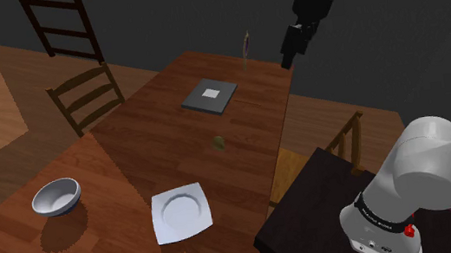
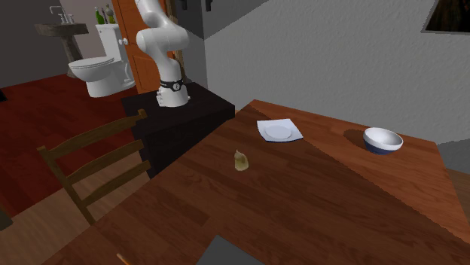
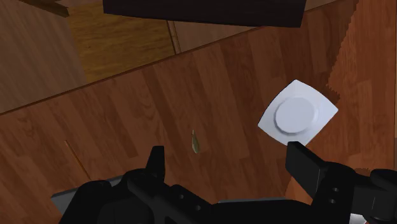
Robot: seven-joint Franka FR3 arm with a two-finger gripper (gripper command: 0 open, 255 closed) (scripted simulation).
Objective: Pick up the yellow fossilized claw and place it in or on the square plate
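The small yellow-olive claw (image 1: 218, 141) lies on the wooden table near its middle. It also shows as a pointed lump (image 2: 240, 159) in the second exterior view. The white square plate (image 1: 181, 212) rests flat nearer the stand, a short way from the claw, and shows again (image 2: 279, 131). My black gripper (image 1: 291, 51) hangs high above the table's far edge, well clear of both. In the wrist view the gripper (image 3: 226, 153) is open, its fingers wide apart with nothing between them. The claw (image 3: 195, 144) and the plate (image 3: 297, 116) lie far below on the wood.
A white bowl (image 1: 55, 197) sits at the table's left end in the shoulder view. A flat grey square slab (image 1: 210, 97) lies toward the far end, a thin upright stick (image 1: 245, 42) beyond it. A wooden chair (image 1: 85, 95) stands by the table. The dark stand (image 2: 181, 113) adjoins the table.
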